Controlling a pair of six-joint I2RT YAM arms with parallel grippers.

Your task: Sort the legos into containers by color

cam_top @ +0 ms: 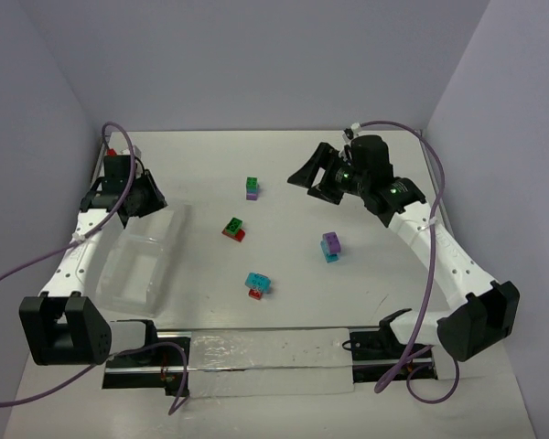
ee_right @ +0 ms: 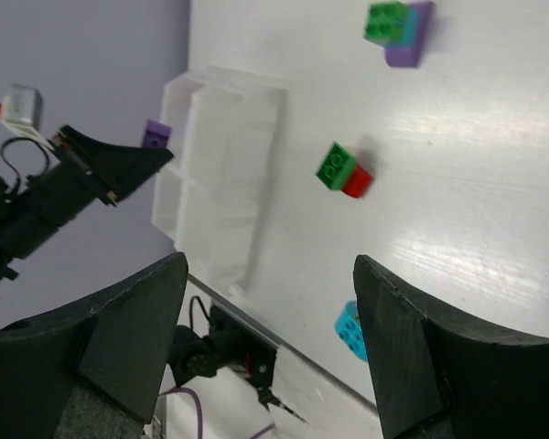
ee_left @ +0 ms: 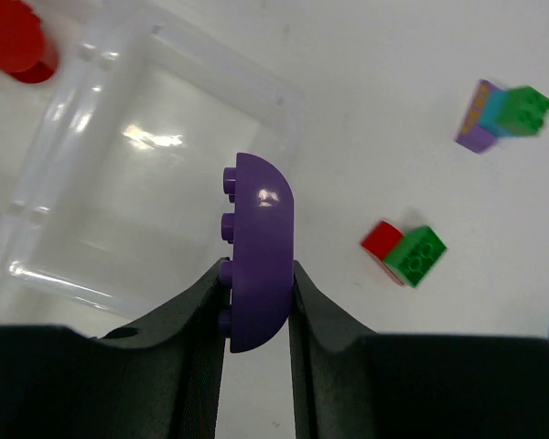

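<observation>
My left gripper (cam_top: 153, 198) is shut on a purple brick (ee_left: 257, 248), held above the far end of the clear divided tray (cam_top: 139, 259). The tray also shows in the left wrist view (ee_left: 91, 137) and the right wrist view (ee_right: 221, 174). My right gripper (cam_top: 313, 177) is open and empty, raised over the far middle of the table; its jaws stand wide apart (ee_right: 270, 265). Loose on the table lie a green, cyan and purple stack (cam_top: 252, 187), a green-and-red pair (cam_top: 234, 229), a purple-and-cyan pair (cam_top: 330, 245) and a cyan-and-red pair (cam_top: 258, 284).
A red piece (ee_left: 15, 41) lies beyond the tray's far corner, by the left arm (cam_top: 113, 153). A clear plastic strip (cam_top: 274, 362) runs along the front edge between the arm bases. Grey walls close in the left, back and right.
</observation>
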